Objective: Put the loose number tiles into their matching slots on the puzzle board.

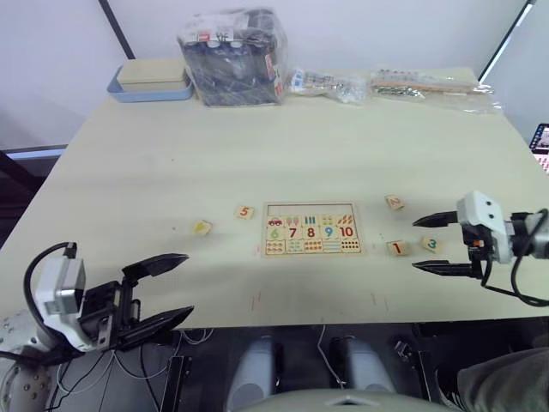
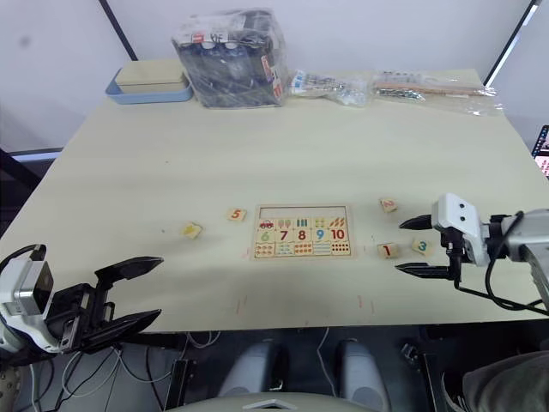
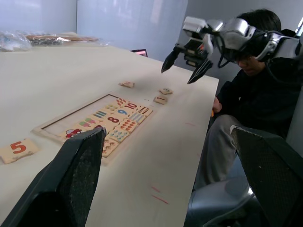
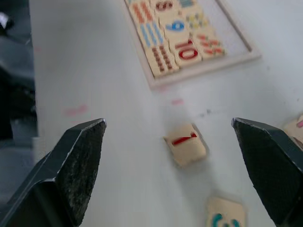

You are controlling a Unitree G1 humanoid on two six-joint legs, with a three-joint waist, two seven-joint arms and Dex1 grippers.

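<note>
The puzzle board (image 1: 310,206) lies flat at the table's middle; its top row is empty, with small pictures and tiles 6 to 10 below it. Loose number tiles lie around it. To its left are a red 5 (image 1: 245,212) and a yellow-digit tile (image 1: 202,227). To its right are one tile (image 1: 395,202), a red 1 (image 1: 396,248) and a green 3 (image 1: 431,245). My right gripper (image 1: 415,245) is open just above the table, its fingers straddling the 1 (image 4: 185,144) and 3 (image 4: 225,217). My left gripper (image 1: 189,285) hangs open off the table's front-left edge, holding nothing.
Along the far edge sit a blue-rimmed tray (image 1: 150,83), a plastic-wrapped dark bundle (image 1: 233,58) and clear bags (image 1: 429,86). A seated person (image 3: 255,94) is beside the table's right side. Small red marks dot the front edge of the table (image 1: 257,300).
</note>
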